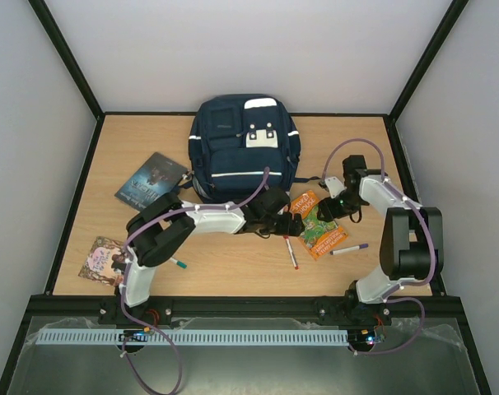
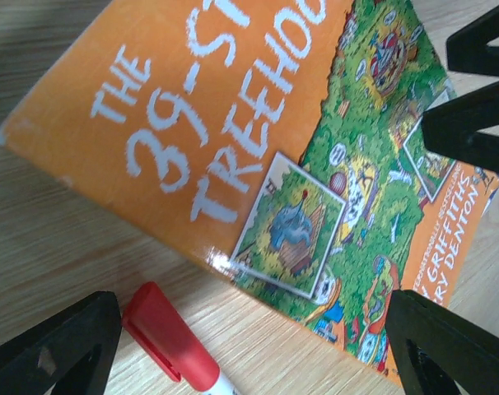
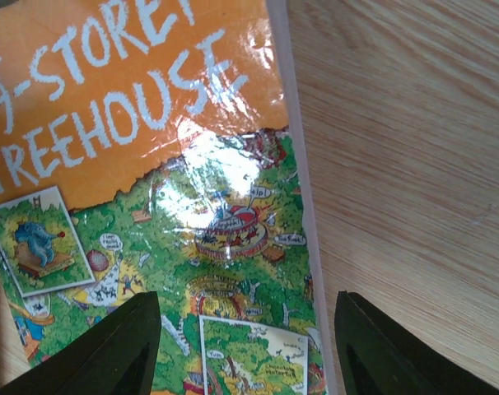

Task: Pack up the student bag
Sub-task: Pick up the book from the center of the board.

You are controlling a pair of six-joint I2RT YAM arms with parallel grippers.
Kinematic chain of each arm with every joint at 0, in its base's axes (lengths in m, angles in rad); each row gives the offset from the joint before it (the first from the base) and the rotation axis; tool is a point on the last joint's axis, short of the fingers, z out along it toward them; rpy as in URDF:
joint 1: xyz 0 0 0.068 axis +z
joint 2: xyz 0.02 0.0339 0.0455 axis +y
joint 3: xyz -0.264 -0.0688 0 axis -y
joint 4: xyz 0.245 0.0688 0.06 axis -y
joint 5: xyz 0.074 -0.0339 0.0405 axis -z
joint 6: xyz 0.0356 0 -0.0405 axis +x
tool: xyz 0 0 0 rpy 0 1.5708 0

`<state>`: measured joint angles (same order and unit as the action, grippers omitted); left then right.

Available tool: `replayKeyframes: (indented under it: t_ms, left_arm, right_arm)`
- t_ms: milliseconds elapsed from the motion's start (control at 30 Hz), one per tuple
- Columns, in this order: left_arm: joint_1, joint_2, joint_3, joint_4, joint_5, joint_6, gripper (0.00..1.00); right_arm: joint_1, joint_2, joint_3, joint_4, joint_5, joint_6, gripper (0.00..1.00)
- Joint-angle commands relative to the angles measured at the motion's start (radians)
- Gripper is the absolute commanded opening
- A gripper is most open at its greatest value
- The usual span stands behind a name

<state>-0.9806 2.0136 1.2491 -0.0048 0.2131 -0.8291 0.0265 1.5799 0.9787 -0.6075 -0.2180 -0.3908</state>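
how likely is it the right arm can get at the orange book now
Probably yes: the right pincer hangs open just over the orange book at its edge, with nothing between. The left pincer hangs close over the same book and might crowd it.

Wooden desk (image 1: 233, 276). Orange book (image 1: 319, 224), "Treehouse" in title, at 4 o'clock of desk centre. Red-capped marker (image 1: 291, 252) just beside it at 7 o'clock; purple-capped marker (image 1: 349, 248) near it at 4 o'clock. Dark book (image 1: 151, 181) at 10 o'clock. Pale illustrated book (image 1: 104, 259) at 8 o'clock, near desk edge. Green-capped marker (image 1: 179, 263) at 7 o'clock.
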Motion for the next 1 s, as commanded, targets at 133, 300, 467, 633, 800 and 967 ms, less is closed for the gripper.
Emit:
replayKeyframes:
  t_ms: [133, 300, 467, 633, 800, 967]
  left_arm:
    - [0.028, 0.061, 0.027, 0.025, -0.024, -0.053, 0.92]
    - [0.051, 0.089, 0.033, 0.065, 0.014, -0.052, 0.85]
    - [0.077, 0.189, 0.200, -0.043, 0.101, 0.071, 0.80]
    - [0.087, 0.258, 0.304, -0.055, 0.126, 0.114, 0.81]
    - [0.100, 0.335, 0.458, -0.120, 0.117, 0.126, 0.81]
    - [0.128, 0.302, 0.428, -0.153, 0.100, 0.085, 0.82]
  right_arm:
    - [-0.002, 0.048, -0.022, -0.003, -0.023, 0.017, 0.52]
    - [-0.002, 0.091, -0.033, 0.000, -0.034, 0.017, 0.44]
    - [-0.003, 0.111, -0.046, 0.015, -0.029, 0.023, 0.36]
    - [-0.002, 0.130, -0.055, 0.018, -0.025, 0.028, 0.30]
    - [-0.003, 0.181, -0.067, 0.033, -0.006, 0.057, 0.19]
    - [-0.002, 0.230, -0.084, 0.053, 0.054, 0.083, 0.09]
